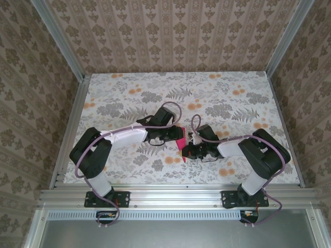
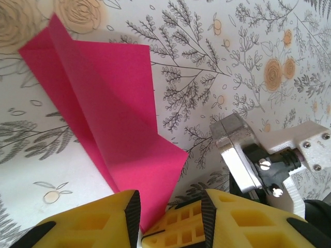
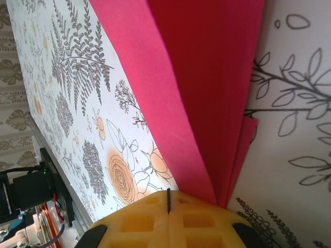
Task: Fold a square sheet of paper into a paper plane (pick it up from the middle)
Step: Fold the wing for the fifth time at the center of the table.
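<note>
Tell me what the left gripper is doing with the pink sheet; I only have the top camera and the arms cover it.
Observer: The left gripper is open above the sheet, with nothing between its jaws.
Operator: And the right gripper?
Observer: The right gripper is shut; folded layers run to its tip, but I cannot tell if it pinches them.
Operator: Is the sheet flat?
Observer: No, it is creased, one flap raised off the tablecloth.

shut yellow jaws meet the tip of the folded pink sheet (image 3: 207,77) over flowered tablecloth (image 3: 93,119).
</note>
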Available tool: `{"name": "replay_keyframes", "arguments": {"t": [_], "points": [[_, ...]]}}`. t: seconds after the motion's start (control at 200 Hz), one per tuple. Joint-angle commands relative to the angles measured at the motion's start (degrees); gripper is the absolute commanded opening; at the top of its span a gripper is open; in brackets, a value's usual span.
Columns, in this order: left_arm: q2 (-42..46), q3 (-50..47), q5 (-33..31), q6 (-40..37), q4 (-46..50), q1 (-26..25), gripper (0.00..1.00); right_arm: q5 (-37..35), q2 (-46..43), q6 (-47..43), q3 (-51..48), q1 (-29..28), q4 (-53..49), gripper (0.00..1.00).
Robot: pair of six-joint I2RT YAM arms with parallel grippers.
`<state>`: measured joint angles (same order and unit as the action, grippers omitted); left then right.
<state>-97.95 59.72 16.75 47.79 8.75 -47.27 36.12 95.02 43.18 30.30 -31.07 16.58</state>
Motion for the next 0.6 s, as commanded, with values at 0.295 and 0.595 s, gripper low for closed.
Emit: {"name": "replay_keyframes", "arguments": {"t": [0.295,0.595], "points": [[-5.71,-1.73,3.99,1.34,-11.35,-0.46,0.37,-2.91,4.15,-1.52,-2.75,0.02,-9.86,0.03],[-8.23,-4.57,4.03,1.02,-18.65,0.5,0.39,-2.55,4.34,-1.43,-3.22,0.15,-9.73,0.03]]}}
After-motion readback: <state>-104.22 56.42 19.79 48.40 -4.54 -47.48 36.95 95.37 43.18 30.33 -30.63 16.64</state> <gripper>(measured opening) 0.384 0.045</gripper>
